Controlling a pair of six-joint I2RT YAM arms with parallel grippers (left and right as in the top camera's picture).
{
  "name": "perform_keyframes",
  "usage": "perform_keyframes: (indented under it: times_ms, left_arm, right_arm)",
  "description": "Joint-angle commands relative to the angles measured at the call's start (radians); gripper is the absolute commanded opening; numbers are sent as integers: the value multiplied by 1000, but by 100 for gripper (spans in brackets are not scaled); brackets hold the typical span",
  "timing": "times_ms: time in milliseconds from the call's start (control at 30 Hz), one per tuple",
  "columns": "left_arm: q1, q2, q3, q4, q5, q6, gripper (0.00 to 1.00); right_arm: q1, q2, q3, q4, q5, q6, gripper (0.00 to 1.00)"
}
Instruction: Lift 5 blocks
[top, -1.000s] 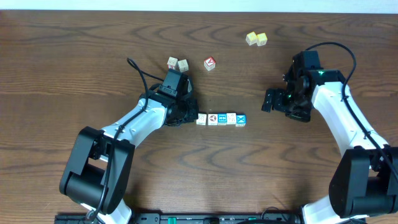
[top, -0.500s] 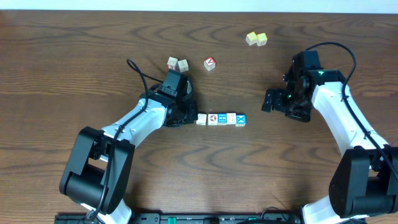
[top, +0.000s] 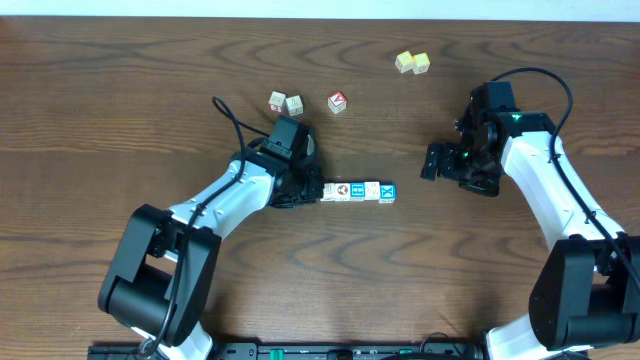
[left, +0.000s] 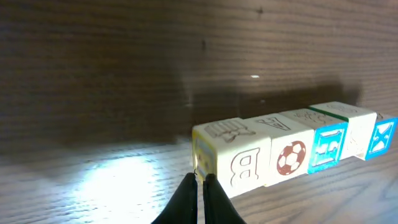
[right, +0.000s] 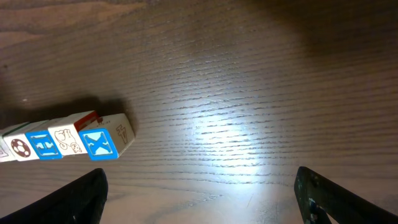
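Several picture blocks (top: 356, 191) lie end to end in a straight row on the wooden table. In the left wrist view the row (left: 289, 155) shows a B face, a ball face and two blue faces. My left gripper (top: 312, 188) is shut with nothing in it. Its tips (left: 200, 178) meet the yellow-edged left end of the row, at table level. My right gripper (top: 430, 162) hovers open to the right of the row, apart from it. The right wrist view shows the blue X block (right: 99, 144) at the row's right end, left of the wide-open gripper (right: 202, 190).
Two cream cubes (top: 285, 103) and a red-faced cube (top: 337, 101) lie behind the left gripper. A pair of yellow cubes (top: 412, 62) sits at the back right. A black cable (top: 228, 115) loops over the left arm.
My left gripper has slid to the right, up against the left end of the row. The right arm has not moved.
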Motion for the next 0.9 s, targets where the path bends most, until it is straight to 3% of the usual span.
perform_keyframes:
  times_ms: [0,233,467,867]
  left_arm:
    - [-3,8,-10,-5,1,-13,7]
    - [-2,8,-10,-5,-62,-12,7]
    - [-2,8,-10,16,-222,-11,7]
    - [13,-149,66,26,-159,29,7]
  right_arm:
    - [5,6,-5,-1,10,10,93]
    - [5,6,-5,-2,10,10,93]
    - [5,6,-5,-2,10,10,93]
    - [5,6,-5,6,10,10,93]
